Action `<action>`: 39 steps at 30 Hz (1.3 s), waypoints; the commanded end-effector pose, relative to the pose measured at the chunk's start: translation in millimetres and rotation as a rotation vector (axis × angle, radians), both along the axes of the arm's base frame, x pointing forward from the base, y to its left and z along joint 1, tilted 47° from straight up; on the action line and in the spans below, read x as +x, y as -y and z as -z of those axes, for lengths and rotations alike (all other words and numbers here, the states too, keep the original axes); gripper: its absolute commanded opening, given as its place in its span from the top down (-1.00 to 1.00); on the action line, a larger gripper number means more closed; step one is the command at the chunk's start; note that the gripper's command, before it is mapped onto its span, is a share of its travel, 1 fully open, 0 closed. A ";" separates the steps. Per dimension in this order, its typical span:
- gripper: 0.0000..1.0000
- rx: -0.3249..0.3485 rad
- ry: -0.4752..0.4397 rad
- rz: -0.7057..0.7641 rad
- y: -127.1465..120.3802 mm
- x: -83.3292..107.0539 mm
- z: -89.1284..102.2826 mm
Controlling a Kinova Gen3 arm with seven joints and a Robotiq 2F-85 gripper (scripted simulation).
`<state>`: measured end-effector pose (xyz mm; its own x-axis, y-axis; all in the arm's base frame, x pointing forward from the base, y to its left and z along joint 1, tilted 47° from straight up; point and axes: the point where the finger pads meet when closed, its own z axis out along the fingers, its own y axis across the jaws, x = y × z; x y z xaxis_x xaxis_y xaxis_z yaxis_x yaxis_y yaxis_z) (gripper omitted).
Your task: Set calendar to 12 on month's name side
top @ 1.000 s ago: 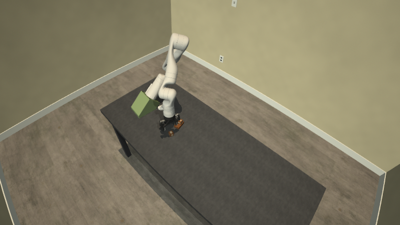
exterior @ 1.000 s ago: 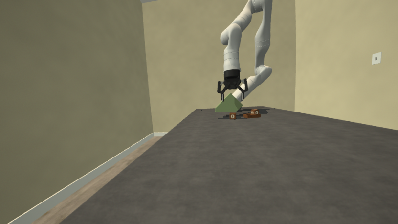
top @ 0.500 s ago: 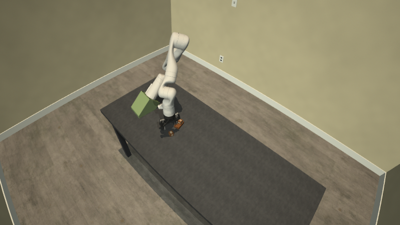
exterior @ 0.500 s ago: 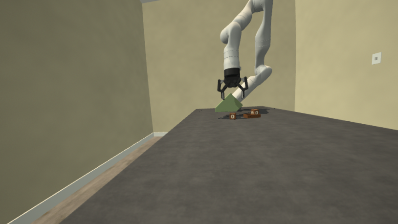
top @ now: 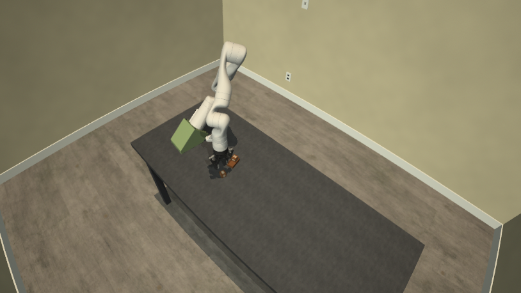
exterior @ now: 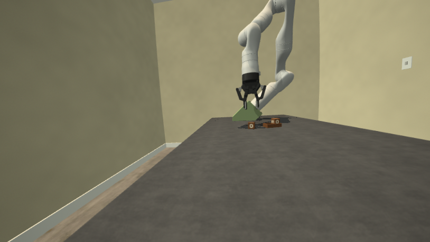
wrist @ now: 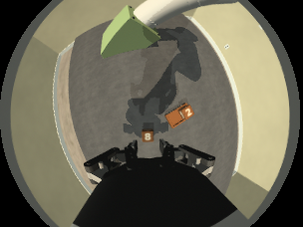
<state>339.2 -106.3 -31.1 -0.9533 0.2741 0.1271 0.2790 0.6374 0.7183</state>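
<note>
A small orange-brown tray (exterior: 272,124) lies on the dark table near the arm's base, with one cube (exterior: 274,121) standing in it that shows a 0. The second cube (exterior: 251,125) stands on the table to the left of the tray and also shows a 0. In the top view the loose cube (top: 223,174) lies in front of the tray (top: 232,162). My gripper (exterior: 251,104) hangs above the loose cube, well clear of it, fingers apart and empty. The wrist view shows the loose cube (wrist: 148,136) just ahead of the fingers and the tray (wrist: 179,115) to the right.
A green wedge-shaped block (top: 186,136) sits at the arm's base behind the cubes. The table's left edge is well away from the cubes.
</note>
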 end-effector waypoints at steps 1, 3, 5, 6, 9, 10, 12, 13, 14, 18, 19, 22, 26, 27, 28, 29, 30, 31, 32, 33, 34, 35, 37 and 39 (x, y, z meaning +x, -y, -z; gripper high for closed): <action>0.07 -0.001 0.001 0.001 0.8 0.2 -0.2; 0.07 -0.001 0.001 0.001 0.8 0.2 -0.2; 0.07 -0.001 0.001 0.001 0.8 0.2 -0.2; 0.07 -0.001 0.001 0.001 0.8 0.2 -0.2; 0.07 -0.001 0.001 0.001 0.8 0.2 -0.2; 0.07 -0.001 0.001 0.001 0.8 0.2 -0.2; 0.07 -0.001 0.001 0.001 0.8 0.2 -0.2; 0.07 -0.001 0.001 0.001 0.8 0.2 -0.2; 0.07 -0.001 0.001 0.001 0.8 0.2 -0.2; 0.07 -0.001 0.001 0.001 0.8 0.2 -0.2; 0.07 -0.001 0.001 0.001 0.8 0.2 -0.2; 0.07 -0.001 0.001 0.001 0.8 0.2 -0.2; 0.07 -0.001 0.001 0.001 0.7 0.2 0.0; 0.07 -0.001 0.001 0.001 0.5 0.3 0.1; 0.07 -0.001 0.001 0.001 0.4 0.3 0.2; 0.07 -0.001 0.001 0.001 0.1 0.3 0.5; 0.07 -0.001 0.001 0.001 -0.1 0.4 0.7; 0.07 -0.001 0.001 0.001 -0.5 0.4 1.0; 0.07 -0.001 0.001 0.001 -0.9 0.5 1.4; 0.07 -0.001 0.001 0.001 -1.3 0.6 1.8; 0.07 -0.001 0.001 0.001 -1.8 0.7 2.3; 0.07 -0.001 0.001 0.001 -2.4 0.8 2.9; 0.07 -0.001 0.001 0.001 -3.7 1.0 4.1; 0.07 -0.001 0.001 0.001 -5.2 1.2 5.5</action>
<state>340.7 -102.9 -35.3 -0.9530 0.2762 0.1244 0.2788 0.6390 0.7169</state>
